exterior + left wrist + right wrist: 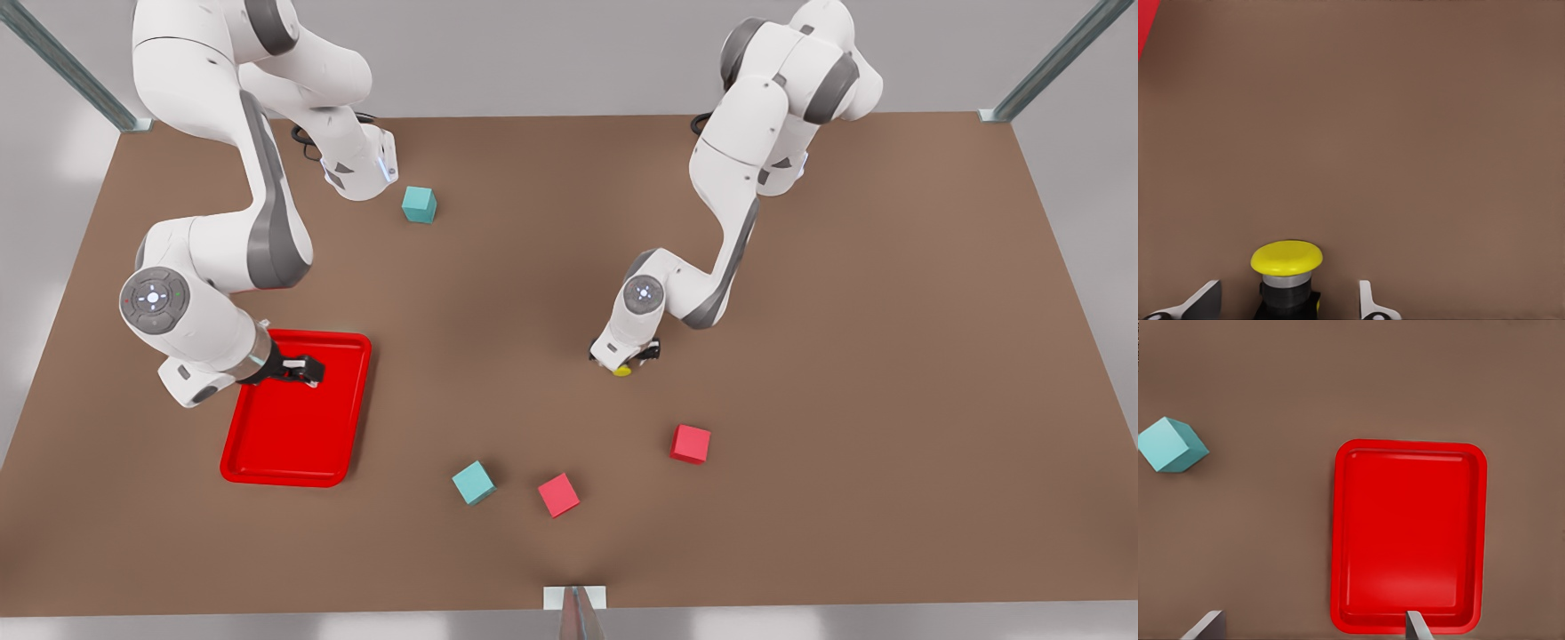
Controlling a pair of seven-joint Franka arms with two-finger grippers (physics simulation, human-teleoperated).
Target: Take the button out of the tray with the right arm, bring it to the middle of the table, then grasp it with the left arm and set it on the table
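Mid-table, left gripper [625, 360] open around button [1286, 270]; right gripper [302, 369] open above tray [1408, 623].

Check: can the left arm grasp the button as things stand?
Probably yes. The left gripper is already down at the button mid-table, its open fingers either side with nothing between; the right gripper waits, open, over the tray.

The right hand [1313, 628] hangs above the brown counter [1258, 547], its two grey fingertips [1206, 625] spread wide apart — one sits over the near rim of the red tray [1408, 533], the other over bare counter. Beyond that second fingertip, well apart from the tray, lies a teal cube [1171, 445].
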